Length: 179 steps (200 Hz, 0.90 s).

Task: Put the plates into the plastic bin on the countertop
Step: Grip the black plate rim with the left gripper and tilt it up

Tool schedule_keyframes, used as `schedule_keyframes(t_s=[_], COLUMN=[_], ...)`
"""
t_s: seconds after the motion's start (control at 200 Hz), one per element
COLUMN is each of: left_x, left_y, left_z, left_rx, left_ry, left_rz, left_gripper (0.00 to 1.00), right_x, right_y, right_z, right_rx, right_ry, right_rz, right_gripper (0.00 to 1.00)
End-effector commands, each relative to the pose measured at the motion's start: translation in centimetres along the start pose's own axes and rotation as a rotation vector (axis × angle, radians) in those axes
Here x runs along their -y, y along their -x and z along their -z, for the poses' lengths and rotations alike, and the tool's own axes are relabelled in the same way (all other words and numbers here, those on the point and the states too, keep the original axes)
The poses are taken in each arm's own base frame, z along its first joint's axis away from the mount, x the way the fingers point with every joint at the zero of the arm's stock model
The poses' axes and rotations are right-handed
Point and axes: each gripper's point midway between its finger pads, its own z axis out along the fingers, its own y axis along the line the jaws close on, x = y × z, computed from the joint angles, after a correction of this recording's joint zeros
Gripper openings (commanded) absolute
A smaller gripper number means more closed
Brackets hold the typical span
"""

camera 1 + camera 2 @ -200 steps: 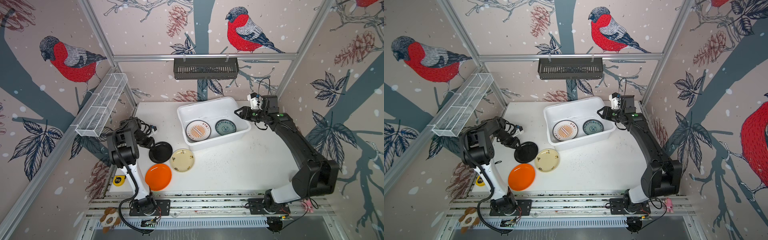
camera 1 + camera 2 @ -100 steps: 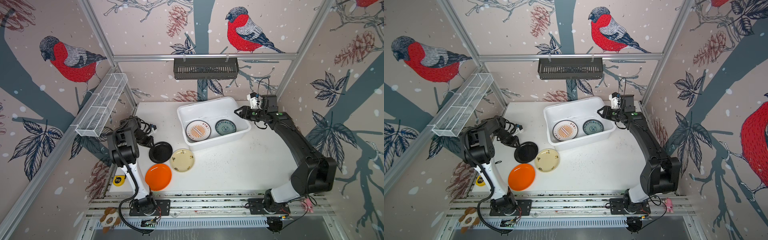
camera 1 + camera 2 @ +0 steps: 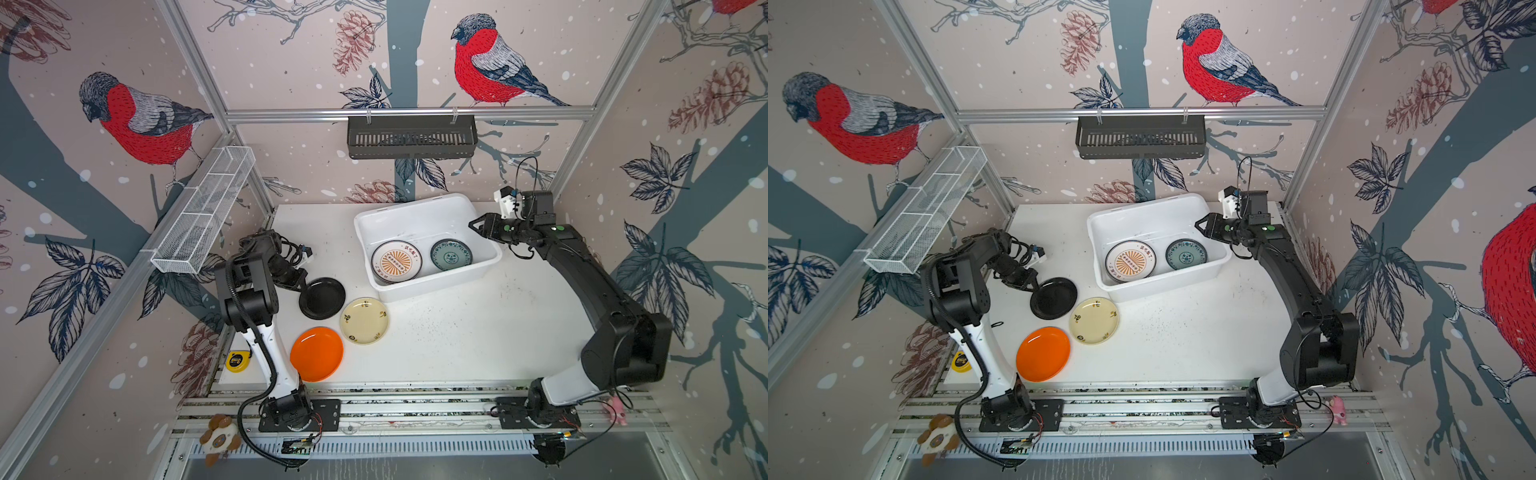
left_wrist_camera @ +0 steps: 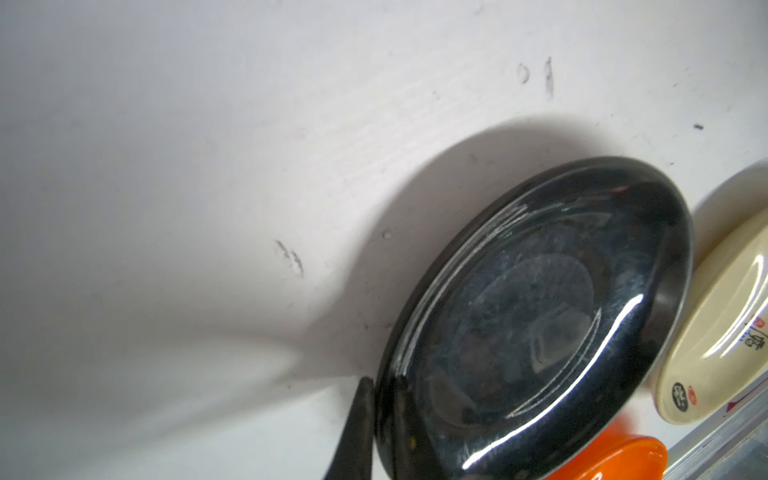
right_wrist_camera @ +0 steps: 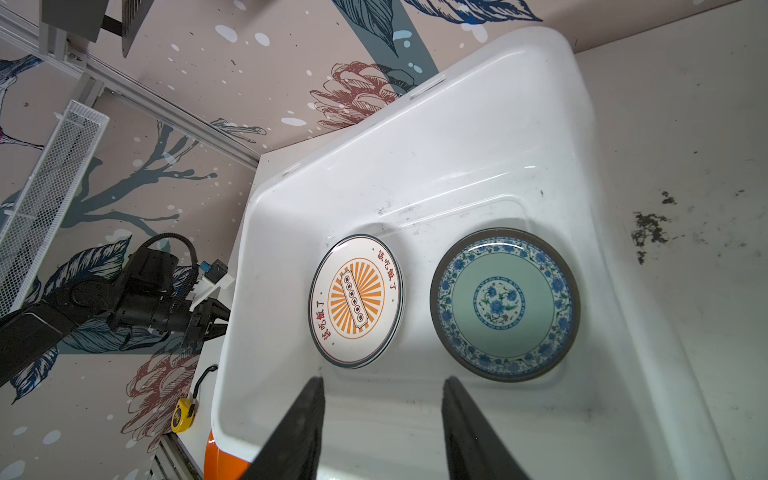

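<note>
A black plate [image 3: 322, 298] [image 4: 540, 324] lies on the white countertop [image 3: 457, 332], left of the plastic bin [image 3: 419, 220]. My left gripper [image 3: 302, 286] [image 4: 382, 384] is shut on its left rim, one finger on each side of the edge. A cream plate [image 3: 364, 321] and an orange plate [image 3: 316, 354] lie flat just in front of it. Inside the bin rest a white sunburst plate [image 3: 397, 262] [image 5: 357, 301] and a teal-patterned plate [image 3: 451, 254] [image 5: 505, 303]. My right gripper [image 3: 473, 224] [image 5: 382, 380] hangs open and empty over the bin's right end.
A black slatted basket [image 3: 411, 137] hangs on the back rail. A white wire rack [image 3: 205, 212] juts out from the left wall above my left arm. A yellow tape measure [image 3: 237, 360] sits at the counter's front left corner.
My left gripper has closed onto the black plate's rim. The black plate has shifted slightly toward the back; the other plates and my right arm have hardly moved.
</note>
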Motion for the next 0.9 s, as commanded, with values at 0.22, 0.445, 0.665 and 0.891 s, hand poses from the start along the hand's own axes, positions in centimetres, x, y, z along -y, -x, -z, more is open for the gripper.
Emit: schedule_keyframes(t_s=[0.22, 0.445, 0.665, 0.891], left_x=[-0.05, -0.19, -0.12, -0.19], left_y=[-0.04, -0.01, -0.09, 0.25], left_z=[-0.08, -0.31, -0.61, -0.16], left_rx=[-0.008, -0.007, -0.01, 0.002], left_ry=[-0.01, -0.008, -0.015, -0.005], left_rz=[0.009, 0.017, 0.03, 0.034], left_gripper=[0.13, 0.16, 0.12, 0.0], right_x=[0.13, 0.38, 0.49, 0.64], right_y=[0.36, 0.26, 0.31, 0.4], right_z=[-0.14, -0.28, -0.44, -0.64], right_rx=[0.012, 0.01, 0.012, 0.013], right_ry=[0.01, 0.01, 0.013, 0.018], right_rz=[0.008, 0.003, 0.002, 0.0], right_gripper=[0.48, 0.48, 0.48, 0.48])
